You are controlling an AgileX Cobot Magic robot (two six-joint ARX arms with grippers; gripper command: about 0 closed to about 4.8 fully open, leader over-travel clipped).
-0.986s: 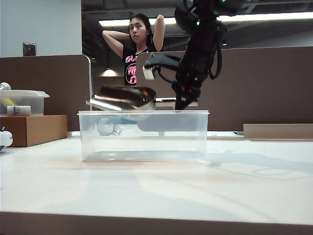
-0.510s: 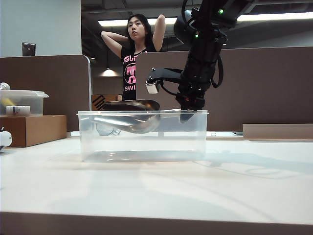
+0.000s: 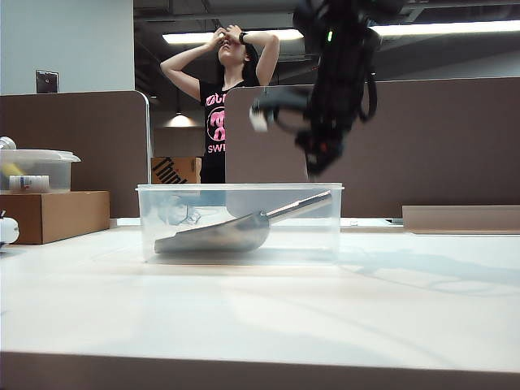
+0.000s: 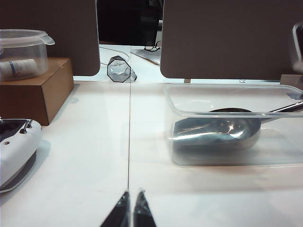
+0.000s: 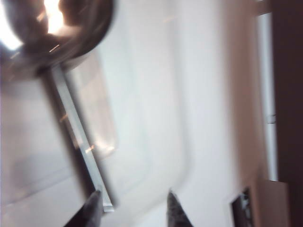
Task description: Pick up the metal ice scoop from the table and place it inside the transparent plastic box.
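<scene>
Now, exterior: scoop (image 3: 219,234) inside box (image 3: 240,195), handle propped on rim; right gripper (image 3: 318,158) above, empty. Left wrist: left gripper (image 4: 131,208) closed, empty, over table (image 4: 85,156). Right wrist: fingertips (image 5: 92,204) parted. Rigid, slick steel; grasp by handle.

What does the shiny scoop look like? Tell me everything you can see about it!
The metal ice scoop is shiny silver steel, with a deep rounded bowl and a straight thin handle. It lies inside the transparent plastic box, bowl on the bottom, handle slanting up to rest near the box's rim on the right. Nothing holds it: the right gripper hangs open just above the handle's end. The left gripper is shut, away from it.
</scene>
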